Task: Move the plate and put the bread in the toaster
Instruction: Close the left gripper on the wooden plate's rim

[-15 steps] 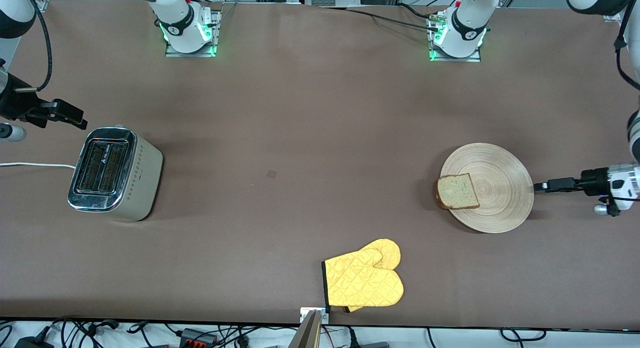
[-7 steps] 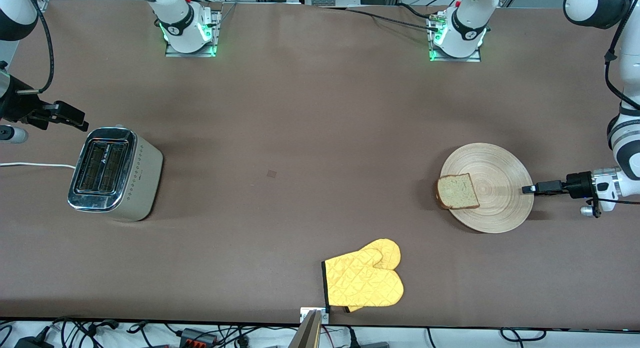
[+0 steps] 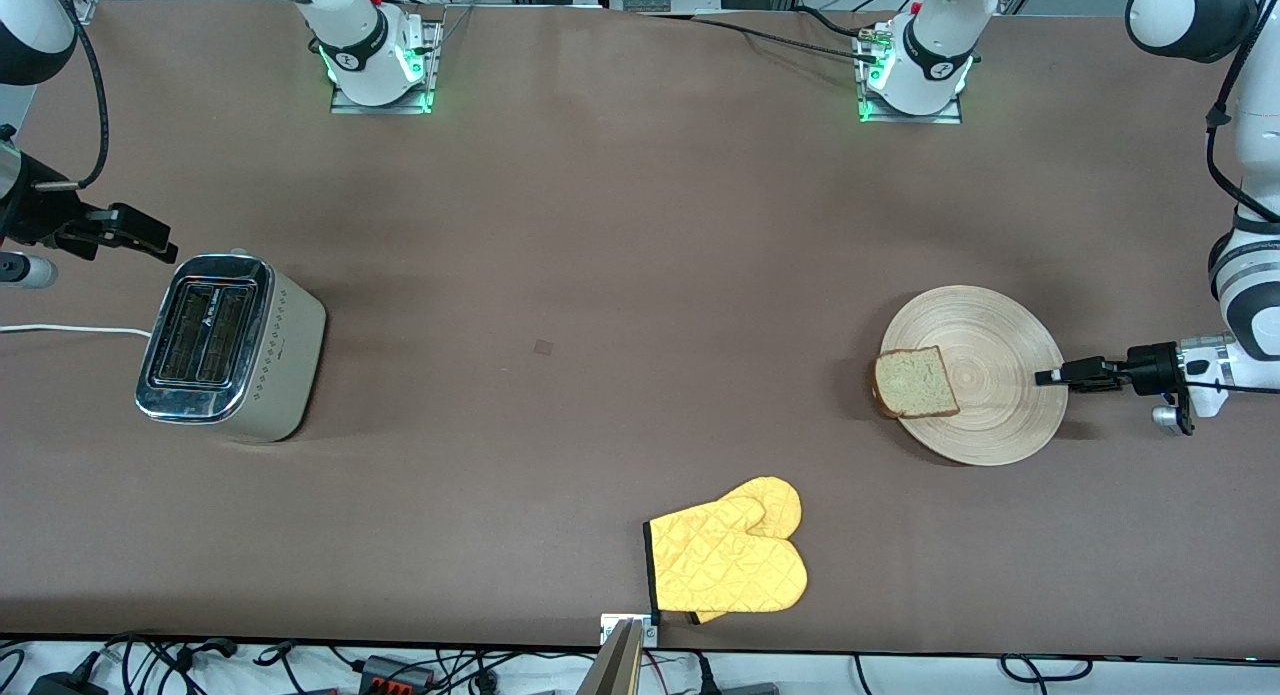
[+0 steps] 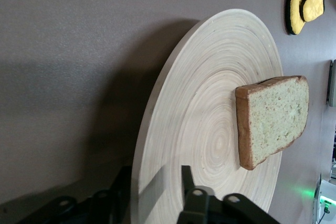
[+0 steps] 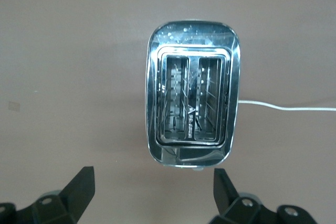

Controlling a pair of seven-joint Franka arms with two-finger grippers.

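Front view: a round wooden plate (image 3: 985, 375) lies on the desk (image 3: 600, 275) at the left arm's end, bread (image 3: 914, 383) on its rim toward the toaster (image 3: 232, 347), which stands well apart at the right arm's end. The left claw (image 3: 1050, 377) meets the plate's outer edge. Left wrist view: its fingers (image 4: 186, 182) straddle the rim, closing on it. Right wrist view: the right claw (image 5: 152, 190) waits wide open above the toaster's slots
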